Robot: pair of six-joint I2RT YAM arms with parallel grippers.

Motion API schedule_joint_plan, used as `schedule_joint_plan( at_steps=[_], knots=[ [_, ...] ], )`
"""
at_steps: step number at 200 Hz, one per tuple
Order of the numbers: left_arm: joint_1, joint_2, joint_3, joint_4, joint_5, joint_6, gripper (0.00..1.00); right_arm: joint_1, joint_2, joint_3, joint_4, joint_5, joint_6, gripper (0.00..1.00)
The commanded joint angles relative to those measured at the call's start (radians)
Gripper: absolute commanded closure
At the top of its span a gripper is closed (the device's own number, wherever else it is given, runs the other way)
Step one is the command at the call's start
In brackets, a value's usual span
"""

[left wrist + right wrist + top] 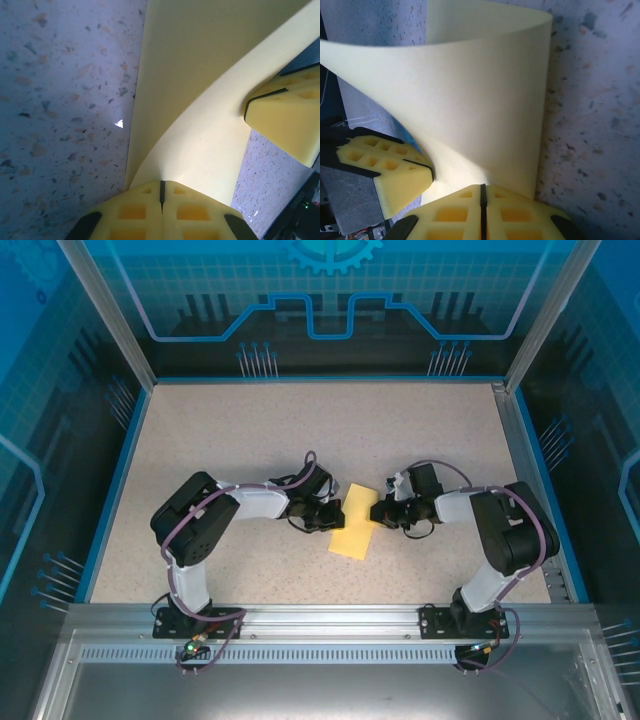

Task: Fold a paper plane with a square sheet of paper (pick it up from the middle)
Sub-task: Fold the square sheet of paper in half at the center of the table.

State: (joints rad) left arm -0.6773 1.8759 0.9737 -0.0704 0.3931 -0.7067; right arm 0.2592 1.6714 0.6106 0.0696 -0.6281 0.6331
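Your left gripper (161, 186) is pressed together on the left edge of the square sheet of paper (354, 525); its wrist view shows the pads meeting with the paper pinched at the seam. Your right gripper (481, 189) is likewise pressed together on the opposite, right edge. No gap between the fingers shows on either side.

Location: the sheet lies between the two grippers, about midway between the left and right edges of the table (250, 430) and somewhat nearer the near edge than the far one. From above it reads as a narrow strip, not a full square. Both wrist views show it bowed, sweeping in a curve from one grip across to the other.

Governing relation: the grippers face each other across the sheet, close together. The strip's long axis runs from far to near between them, its near end leaning slightly to the left. Neither arm is the nearer; each holds its own side.

Assessment: this appears to be the centre fold, not yet creased. Any closing move should run square to that axis. If one gripper leads, expect the edges to meet askew and the crease to wander off centre.

Caution: the paper is thin, so a pull apart could tear it or slip a pinch.
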Motion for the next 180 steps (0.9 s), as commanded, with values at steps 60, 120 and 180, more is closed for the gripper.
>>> schedule_joint_plan(
  at_steps=[60,120,180],
  knots=[
    [-0.008,0.025,-0.018,-0.120,-0.057,0.016,1.00,-0.072,0.058,0.085,-0.062,-0.003,-0.056,0.90],
    [-0.008,0.020,-0.020,-0.124,-0.059,0.019,1.00,-0.074,0.072,0.095,-0.099,0.040,-0.061,0.90],
    [-0.010,0.023,-0.023,-0.118,-0.060,0.015,1.00,-0.080,0.026,0.184,-0.167,0.030,-0.073,0.89]
  ],
)
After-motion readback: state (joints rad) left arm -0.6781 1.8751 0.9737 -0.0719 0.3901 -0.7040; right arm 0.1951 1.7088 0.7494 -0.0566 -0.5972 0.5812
